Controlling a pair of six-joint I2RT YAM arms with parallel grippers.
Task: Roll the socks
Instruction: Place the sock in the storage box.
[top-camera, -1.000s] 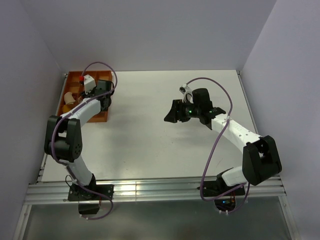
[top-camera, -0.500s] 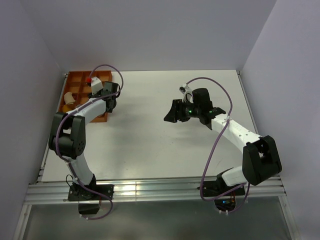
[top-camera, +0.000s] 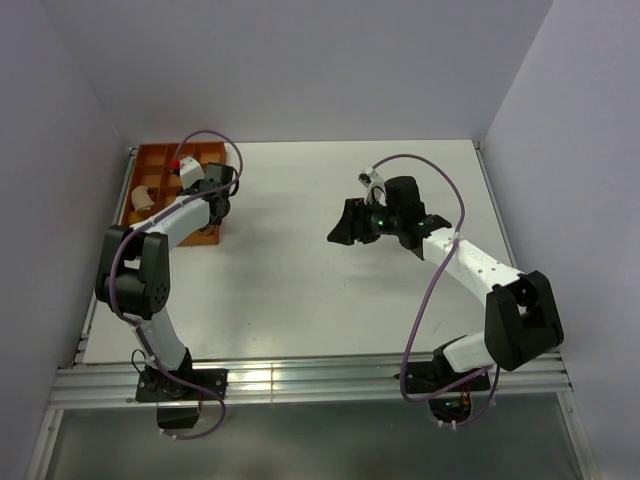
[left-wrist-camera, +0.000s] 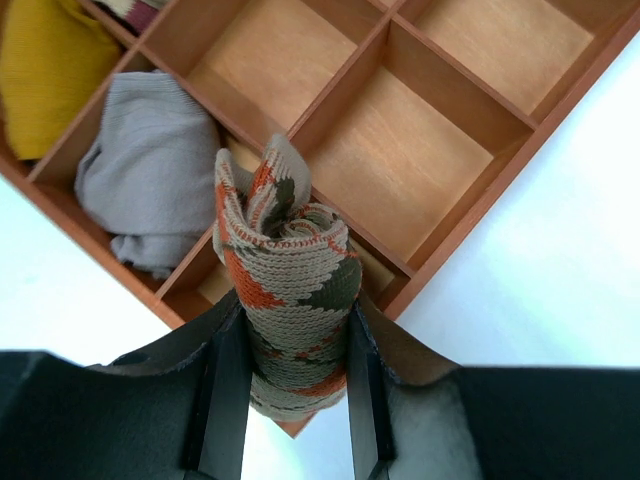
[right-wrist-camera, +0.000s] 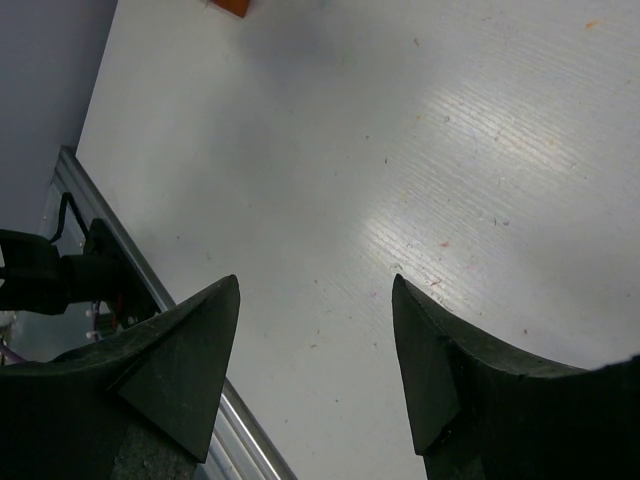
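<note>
Bright, even overhead light fills all three views. The white table (top-camera: 300, 290) carries only faint, soft-edged shadows — and, in the right wrist view, a broad glossy sheen across its surface. The metal rail (top-camera: 250, 376) along the table's near edge glints white. Focus is crisp on the tabletop.

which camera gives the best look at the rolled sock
Left wrist: the rolled sock fills mid-frame, camouflage pattern and spiral end clear, held in the left end effector over the tray. In the top view the arm covers it. The right wrist shows none of it.
</note>
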